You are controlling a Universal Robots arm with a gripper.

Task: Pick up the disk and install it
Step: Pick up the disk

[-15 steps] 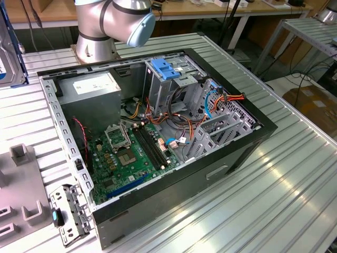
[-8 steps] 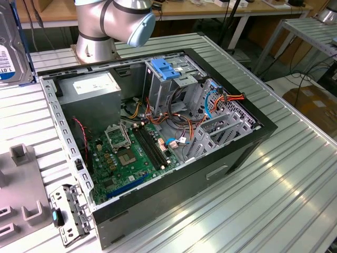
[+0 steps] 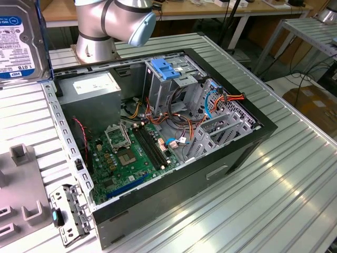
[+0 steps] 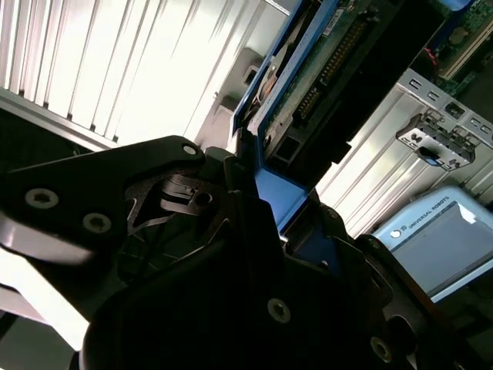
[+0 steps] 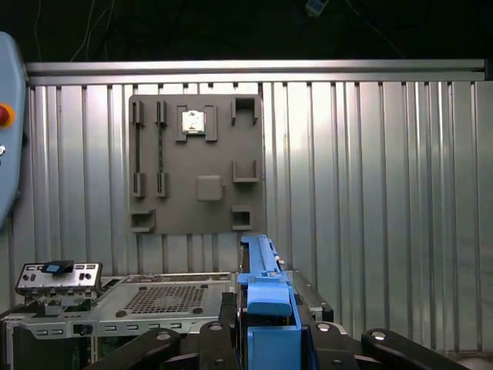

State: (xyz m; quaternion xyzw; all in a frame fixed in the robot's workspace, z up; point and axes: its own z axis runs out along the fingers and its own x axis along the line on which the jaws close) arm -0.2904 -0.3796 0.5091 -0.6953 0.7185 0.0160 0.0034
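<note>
**Arm pose.** In the exterior view the arm (image 3: 113, 21) shows its silver base and a joint with a light-blue cap, at 12 o'clock of the open computer case (image 3: 158, 197). The gripper (image 5: 268, 335) is clamped on the disk (image 3: 18, 37). In both wrist views its black fingers (image 4: 231, 185) press the blue side rail (image 4: 281, 200) from either side. The drive's circuit-board face (image 4: 331, 62) extends away from the jaws.

**Disk location.** In the exterior view the disk is at 10 o'clock of the case. It is held upright above the ribbed metal table (image 3: 274, 174), label face toward the camera, well apart from the case interior.

**Surroundings, left to right in the exterior view**
- A grey fixture plate (image 3: 21, 200) lies on the table at 8 o'clock of the case.
- A metal slot bracket (image 3: 68, 213) with a blue clip sits at the case's 7 o'clock corner.
- The grey power supply (image 3: 89, 87) is inside the case at 11 o'clock, between the disk and the drive cage (image 3: 166, 71).
- The green motherboard (image 3: 126, 153) covers the case floor.
- The drive cage, with a light-blue top, stands at 12 o'clock.
- Orange and blue cables (image 3: 210, 103) run at 1 o'clock.

In the second wrist view a teach pendant (image 4: 439, 247) lies beyond the gripper
</note>
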